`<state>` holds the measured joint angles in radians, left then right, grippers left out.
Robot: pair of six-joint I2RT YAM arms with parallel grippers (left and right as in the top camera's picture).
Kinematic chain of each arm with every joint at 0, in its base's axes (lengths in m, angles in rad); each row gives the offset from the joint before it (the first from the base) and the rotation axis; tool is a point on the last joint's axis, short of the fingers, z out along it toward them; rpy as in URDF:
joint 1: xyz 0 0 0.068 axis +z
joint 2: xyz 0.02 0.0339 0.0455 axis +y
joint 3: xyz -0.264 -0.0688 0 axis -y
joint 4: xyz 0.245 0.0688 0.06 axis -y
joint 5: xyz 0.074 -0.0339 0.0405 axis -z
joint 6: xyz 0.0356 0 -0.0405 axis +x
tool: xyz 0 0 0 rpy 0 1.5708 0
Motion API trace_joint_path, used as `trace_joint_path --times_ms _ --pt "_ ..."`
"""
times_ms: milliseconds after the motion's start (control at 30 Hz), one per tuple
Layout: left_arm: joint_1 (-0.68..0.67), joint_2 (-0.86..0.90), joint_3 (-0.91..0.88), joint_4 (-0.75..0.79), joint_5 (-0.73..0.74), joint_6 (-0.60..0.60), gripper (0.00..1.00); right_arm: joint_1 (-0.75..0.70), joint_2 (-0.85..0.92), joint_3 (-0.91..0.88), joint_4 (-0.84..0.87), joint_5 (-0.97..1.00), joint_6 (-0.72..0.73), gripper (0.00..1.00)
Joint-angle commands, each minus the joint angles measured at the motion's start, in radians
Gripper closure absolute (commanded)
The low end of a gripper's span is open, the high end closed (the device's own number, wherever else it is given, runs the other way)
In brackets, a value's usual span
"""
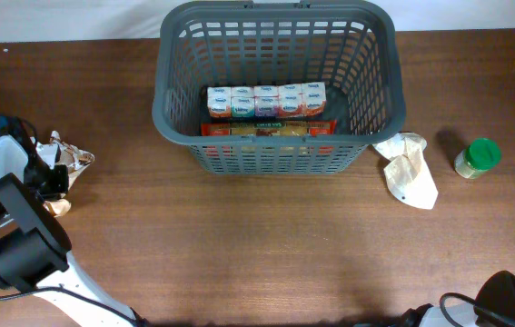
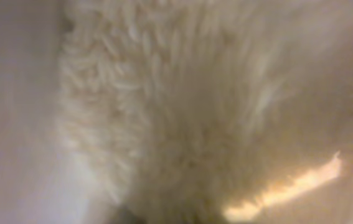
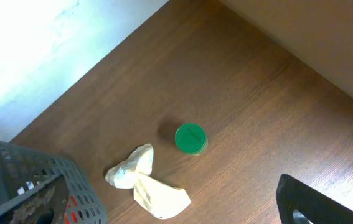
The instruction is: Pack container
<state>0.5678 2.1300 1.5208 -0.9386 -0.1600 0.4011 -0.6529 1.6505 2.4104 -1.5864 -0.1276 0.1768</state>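
The dark grey slotted basket [image 1: 171, 109] stands at the back middle of the table. Inside it lie a row of small white boxes [image 1: 265, 100] and a red packet [image 1: 268, 129]. A corner of the basket also shows in the right wrist view [image 3: 70, 180]. My left gripper [image 1: 54, 179] is at the far left, right against a crumpled cream and brown bag of rice. That thing fills the left wrist view [image 2: 182, 112] as a blur and hides the jaws. My right arm [image 1: 510, 304] is at the front right corner; only part of it [image 3: 313, 202] shows.
A cream cloth [image 1: 409, 169] lies right of the basket and also shows in the right wrist view [image 3: 148, 183]. A small green-lidded jar [image 1: 478, 157] stands further right, also in the right wrist view [image 3: 190, 137]. A pale wall edge [image 3: 325, 37] borders the table.
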Motion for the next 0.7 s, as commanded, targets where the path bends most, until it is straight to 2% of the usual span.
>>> trace_joint_path --times_ms 0,167,333,533,667 --pt "0.010 0.082 -0.007 -0.057 0.069 -0.007 0.99 -0.004 -0.006 -0.001 0.003 0.009 -0.003 0.01" --pt "0.006 0.074 0.163 -0.213 0.071 -0.058 0.98 -0.004 -0.006 -0.001 0.003 0.009 -0.003 0.01" --pt "-0.047 0.063 0.481 -0.426 0.071 -0.074 0.99 -0.004 -0.006 -0.001 0.003 0.009 -0.003 0.01" --pt "-0.145 0.032 0.782 -0.521 0.067 -0.074 0.98 -0.004 -0.006 -0.001 0.003 0.009 -0.003 0.01" --pt "-0.230 -0.004 0.944 -0.528 0.067 -0.053 0.99 -0.004 -0.006 -0.001 0.003 0.009 -0.003 0.01"
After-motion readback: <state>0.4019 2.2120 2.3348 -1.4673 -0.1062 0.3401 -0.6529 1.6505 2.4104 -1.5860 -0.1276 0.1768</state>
